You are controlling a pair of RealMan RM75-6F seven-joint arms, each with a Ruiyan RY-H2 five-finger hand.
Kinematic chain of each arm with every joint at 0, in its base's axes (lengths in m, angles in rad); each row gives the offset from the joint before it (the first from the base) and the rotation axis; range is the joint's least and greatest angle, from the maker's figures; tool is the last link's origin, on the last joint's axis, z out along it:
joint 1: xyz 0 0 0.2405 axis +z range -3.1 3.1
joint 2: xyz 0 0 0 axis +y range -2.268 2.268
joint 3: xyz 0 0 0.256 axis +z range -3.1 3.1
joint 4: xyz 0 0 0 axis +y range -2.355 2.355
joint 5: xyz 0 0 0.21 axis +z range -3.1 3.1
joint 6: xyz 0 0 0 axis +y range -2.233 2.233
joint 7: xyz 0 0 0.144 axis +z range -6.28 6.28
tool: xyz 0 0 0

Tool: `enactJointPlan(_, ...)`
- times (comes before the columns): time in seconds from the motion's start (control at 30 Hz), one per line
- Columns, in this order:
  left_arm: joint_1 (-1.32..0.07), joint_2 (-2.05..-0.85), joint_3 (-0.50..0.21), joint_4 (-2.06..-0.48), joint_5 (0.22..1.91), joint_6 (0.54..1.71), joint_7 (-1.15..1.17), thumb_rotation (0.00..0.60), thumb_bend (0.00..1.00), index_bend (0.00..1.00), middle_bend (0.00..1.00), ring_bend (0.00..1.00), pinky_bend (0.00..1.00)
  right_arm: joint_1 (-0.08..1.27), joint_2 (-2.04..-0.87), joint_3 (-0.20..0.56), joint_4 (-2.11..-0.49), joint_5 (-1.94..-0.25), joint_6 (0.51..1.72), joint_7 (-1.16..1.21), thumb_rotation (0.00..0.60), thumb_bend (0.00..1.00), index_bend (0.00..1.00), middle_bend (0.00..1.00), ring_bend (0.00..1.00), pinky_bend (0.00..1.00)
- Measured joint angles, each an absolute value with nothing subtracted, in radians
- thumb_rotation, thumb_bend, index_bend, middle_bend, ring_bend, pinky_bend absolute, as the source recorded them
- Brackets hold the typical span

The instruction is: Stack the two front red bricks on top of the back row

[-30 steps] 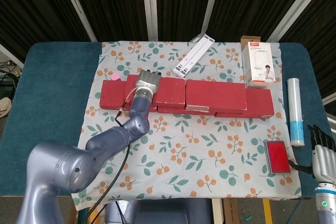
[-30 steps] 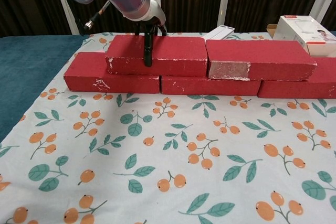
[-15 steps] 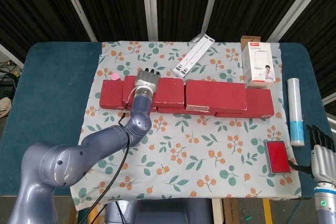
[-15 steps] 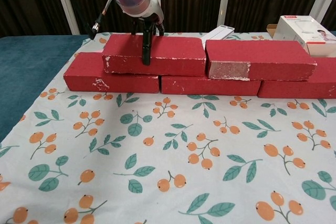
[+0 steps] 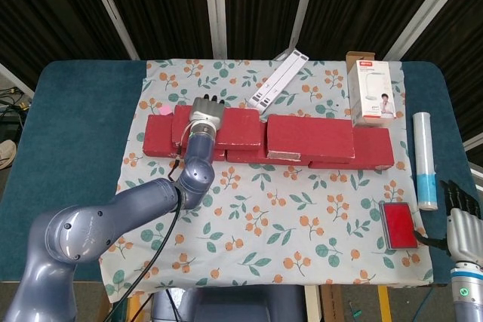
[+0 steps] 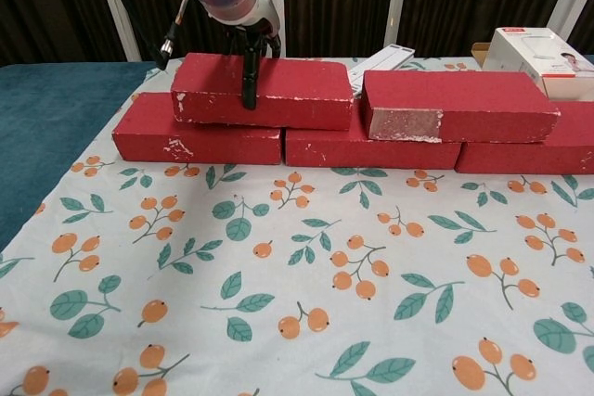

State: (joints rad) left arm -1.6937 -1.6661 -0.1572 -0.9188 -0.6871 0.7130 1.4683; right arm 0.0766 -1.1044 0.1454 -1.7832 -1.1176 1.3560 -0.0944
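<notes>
Two red bricks lie on top of the back row of red bricks [image 5: 155, 142] [image 6: 195, 143]. My left hand [image 5: 205, 114] [image 6: 243, 27] grips the upper left brick [image 5: 238, 127] [image 6: 269, 90] from above, with a dark finger [image 6: 249, 81] down its front face. That brick straddles the left and middle bricks [image 6: 371, 151] of the row and sits slightly skewed. The upper right brick [image 5: 309, 137] [image 6: 459, 104] rests untouched, with a narrow gap between the two. My right hand [image 5: 463, 213] hovers at the table's near right edge, fingers apart, holding nothing.
Behind the bricks lie a white power strip [image 5: 278, 79] and a white carton [image 5: 370, 94] [image 6: 543, 53]. A white and blue tube [image 5: 425, 160] lies at the right, a small red box [image 5: 398, 225] next to my right hand. A floral cloth [image 5: 272, 216] covers the table.
My left hand has slid the upper left brick a little to the left, opening a small gap to the upper right brick. The right hand has not moved.
</notes>
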Motion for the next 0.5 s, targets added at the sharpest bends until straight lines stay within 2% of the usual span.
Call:
enactJointPlan(0.17,-1.664,-1.685,-0.21,-0.906,-0.623,0.706,1.486,0.6,0.0,0.03,0.1,0.0,0.18,0.079,-1.107,0.149,-1.781,-1.112,1.354,-0.094,0.6,0.03,0.0,0.0,0.0,0.0)
enactJointPlan(0.5,-1.619,-1.687,-0.288,-0.923,-0.569,0.711,1.506,0.6,0.0,0.06,0.12,0.0,0.18,0.077,-1.111,0.154,-1.783,-1.094,1.36,-0.1,0.6,0.03,0.0,0.0,0.0,0.0)
